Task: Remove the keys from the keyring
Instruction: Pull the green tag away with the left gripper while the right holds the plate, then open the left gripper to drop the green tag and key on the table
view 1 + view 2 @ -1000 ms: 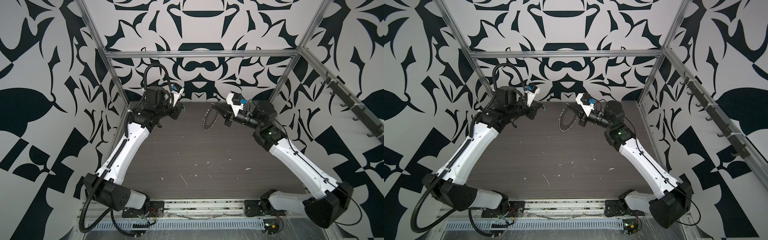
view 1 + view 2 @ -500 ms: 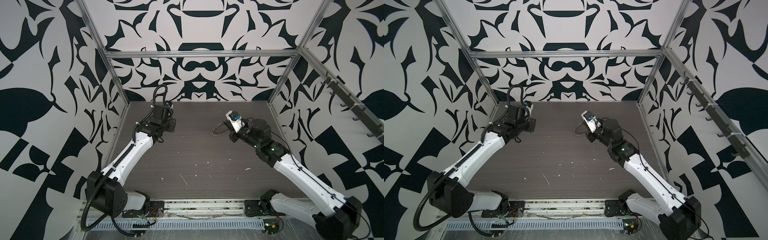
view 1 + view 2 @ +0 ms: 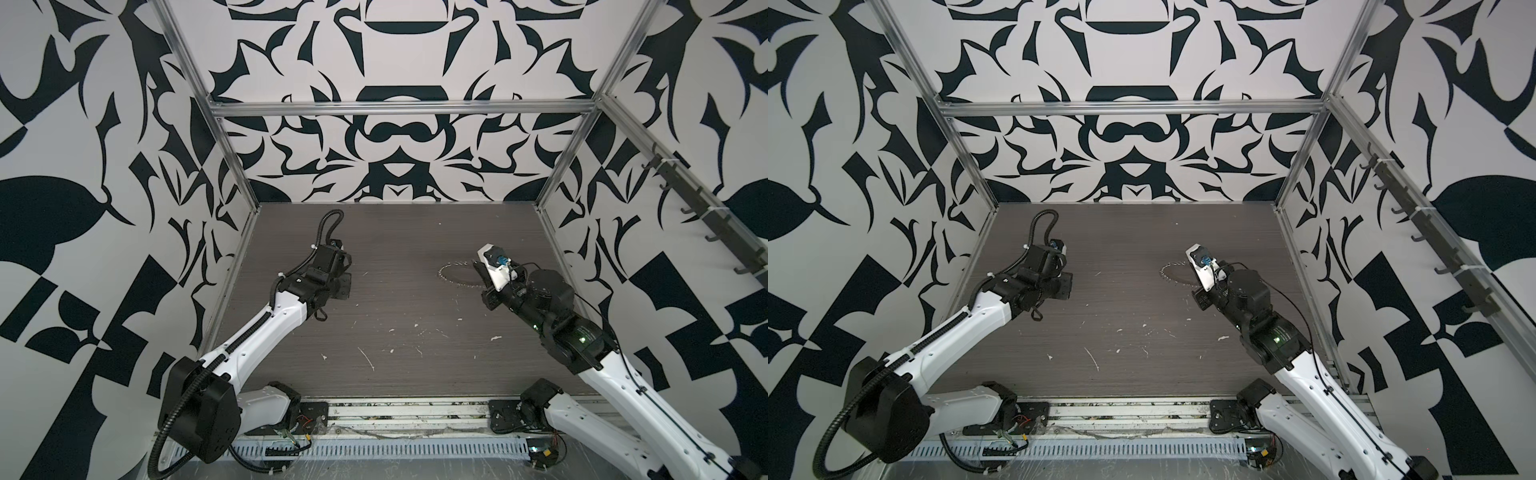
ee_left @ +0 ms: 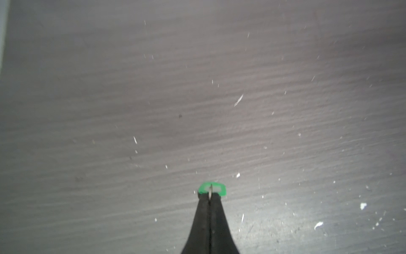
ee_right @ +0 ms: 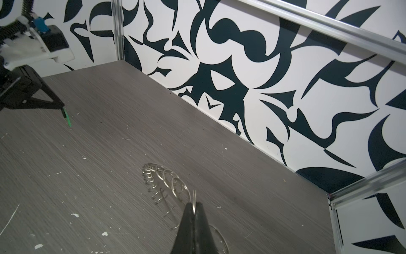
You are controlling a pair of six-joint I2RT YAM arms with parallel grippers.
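The left claw (image 4: pixel 210 196) is pinching the green-tagged key (image 4: pixel 222 190) as you're lowering it over the surface (image 4: pixel 153 99), well apart from the keyring (image 5: pixel 173 184) your right claw (image 5: pixel 194 206) is gripping and laying flat, so the key is looking freed.

One keyring (image 5: pixel 151 174), one key (image 4: pixel 212 189), two hands: left hand (image 4: pixel 209 196), right hand (image 5: pixel 194 206)

The keys (image 4: pixel 222 191) are showing bright green; the keyring (image 5: pixel 153 174) is gleaming silvery. Around the grey-brown, white-flecked table (image 3: pixel 395 249), walls (image 3: pixel 395 54) are showing black-and-white swirls.
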